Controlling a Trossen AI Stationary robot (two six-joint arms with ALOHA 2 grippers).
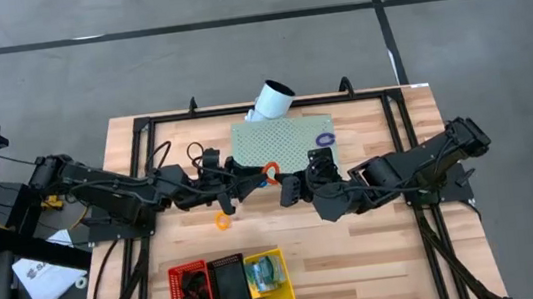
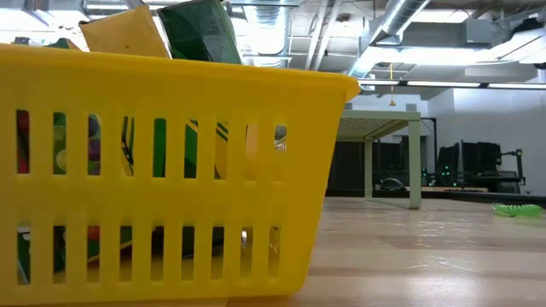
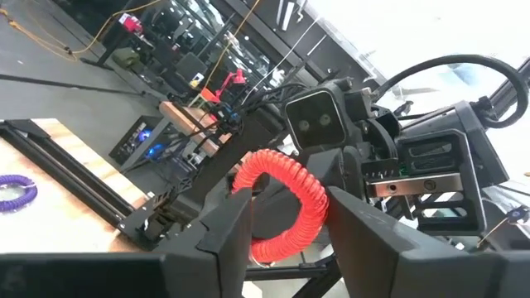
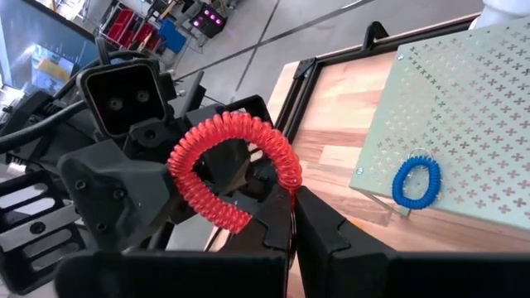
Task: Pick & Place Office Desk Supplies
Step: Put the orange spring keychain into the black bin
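You have both arms meeting above the middle of the tabletop (image 1: 379, 257), just in front of the pale green perforated block (image 1: 281, 140), with a red coil loop (image 1: 271, 172) between them. The right wrist view shows the right gripper (image 4: 291, 213) closed tight on one end of that red coil loop, which arcs up from its fingertips. The left wrist view shows the left gripper (image 3: 290, 228) with its fingers partly apart on either side of the same loop; whether they actually press on it cannot be told. This reads as a hand-over, and the loop is clear of the surface. Before you release with the right, confirm the left fingers are firmly on the coil, since a springy loop held at one end will swing or slip free. Close the left squarely across the coil body, not on its tip, then open the right slowly and draw it straight back. An orange loop (image 1: 222, 219) lies on the wood just below the left gripper, and a purple loop (image 1: 324, 140) rests on the perforated block near its right edge; both are not yet collected. The red, black and yellow baskets (image 1: 269, 281) stand together at the front edge, the yellow one already holding boxes, and any of the three is a fair destination.
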